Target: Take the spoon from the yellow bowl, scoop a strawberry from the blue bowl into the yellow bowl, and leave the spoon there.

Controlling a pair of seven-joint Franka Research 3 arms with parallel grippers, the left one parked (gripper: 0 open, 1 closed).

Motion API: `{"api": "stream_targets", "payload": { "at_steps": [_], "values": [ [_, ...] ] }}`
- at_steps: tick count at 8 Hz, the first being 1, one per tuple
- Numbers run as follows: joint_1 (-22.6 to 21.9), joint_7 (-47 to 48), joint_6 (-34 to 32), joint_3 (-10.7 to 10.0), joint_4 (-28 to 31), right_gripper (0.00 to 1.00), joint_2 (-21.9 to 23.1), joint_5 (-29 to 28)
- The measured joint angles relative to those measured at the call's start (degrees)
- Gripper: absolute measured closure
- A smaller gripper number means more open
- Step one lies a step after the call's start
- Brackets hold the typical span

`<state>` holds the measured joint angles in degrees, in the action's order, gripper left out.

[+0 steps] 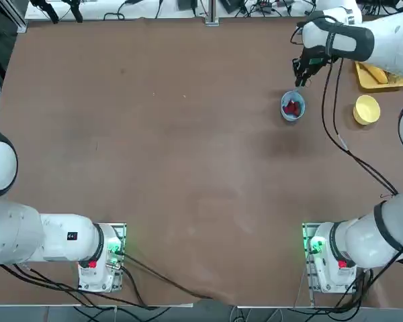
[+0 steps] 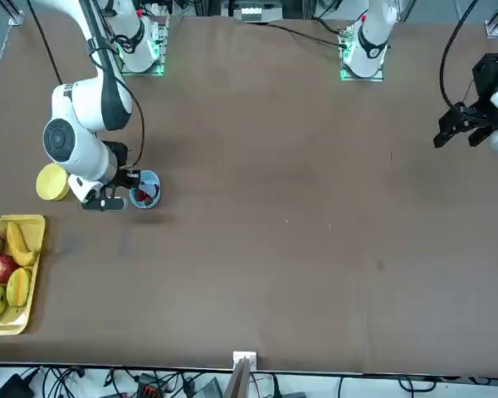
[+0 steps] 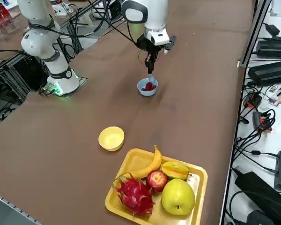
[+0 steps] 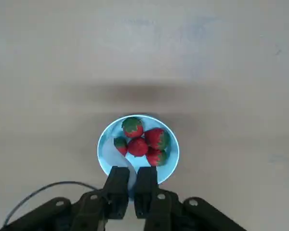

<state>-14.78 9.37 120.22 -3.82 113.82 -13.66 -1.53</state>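
- Black right gripper [image 4: 133, 174] is over the blue bowl [image 4: 101, 156], fingers pinched on the spoon's handle.
- Spoon [image 4: 116, 155]: pale plastic, slanting into the blue bowl beside the berries; whether it touches one I cannot tell. Likely light, smooth and a bit springy; it could twist under load, so the handle wants a firm, square hold, the scoop kept free.
- Strawberries [image 4: 137, 147]: five inside the blue bowl, probably soft, easily bruised and apt to roll. Best taken from below, one eased against the wall, not squeezed.
- Blue bowl: looks light enough to skid if the spoon pushes hard at its side.
- Yellow bowl [image 3: 111, 138]: apart from the blue bowl, towards the fruit tray [image 3: 203, 187]; likely light too, so a gentle tip suits it.
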Motion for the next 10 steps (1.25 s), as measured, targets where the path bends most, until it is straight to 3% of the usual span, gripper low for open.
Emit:
{"api": "stream_targets", "payload": {
  "at_steps": [10],
  "values": [
    [-0.1, 10.9, 2.4, 0.0, 0.7, 0.89, 0.2, 0.0]
  ]
}}
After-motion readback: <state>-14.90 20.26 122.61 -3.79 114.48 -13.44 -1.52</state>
